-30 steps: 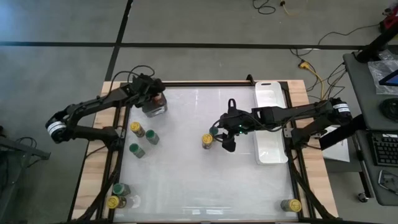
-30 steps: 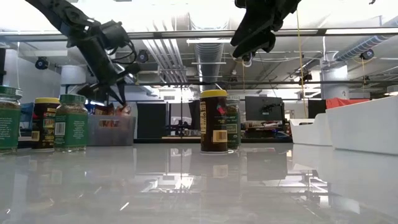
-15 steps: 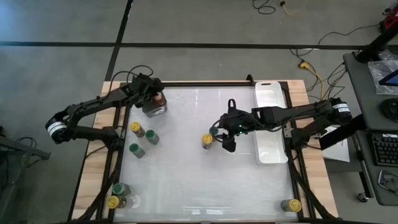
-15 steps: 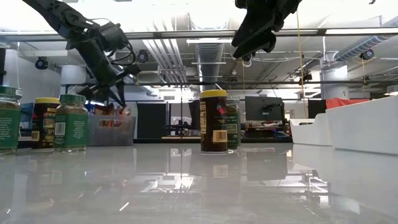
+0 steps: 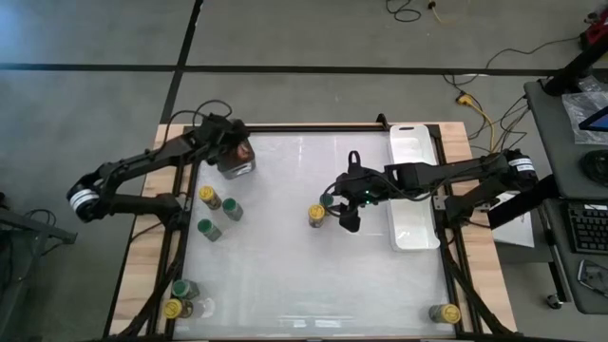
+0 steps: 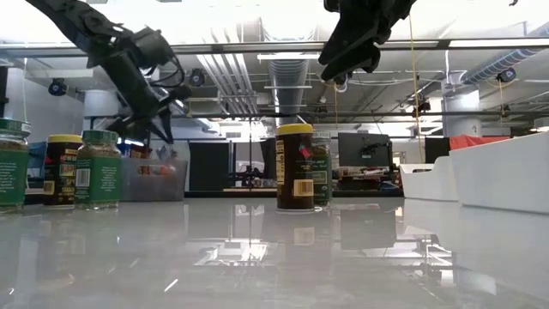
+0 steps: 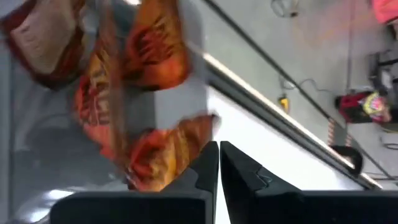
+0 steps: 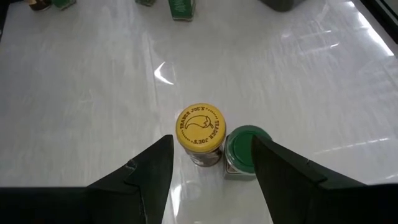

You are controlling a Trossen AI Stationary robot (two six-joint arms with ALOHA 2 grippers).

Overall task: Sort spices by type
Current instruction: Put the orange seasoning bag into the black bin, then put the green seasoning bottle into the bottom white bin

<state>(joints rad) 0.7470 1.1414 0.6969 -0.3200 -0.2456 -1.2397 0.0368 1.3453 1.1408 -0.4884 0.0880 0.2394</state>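
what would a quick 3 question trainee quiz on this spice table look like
1. True or false: the right gripper is shut on the yellow-lidded jar.
2. What touches that jar's side? A) green-lidded jar B) white tray C) clear bin
3. Fill in: the left gripper is ___ , hovering by the clear bin of packets.

Key: 1 false, it hangs open above the pair. 2 A. 3 shut.
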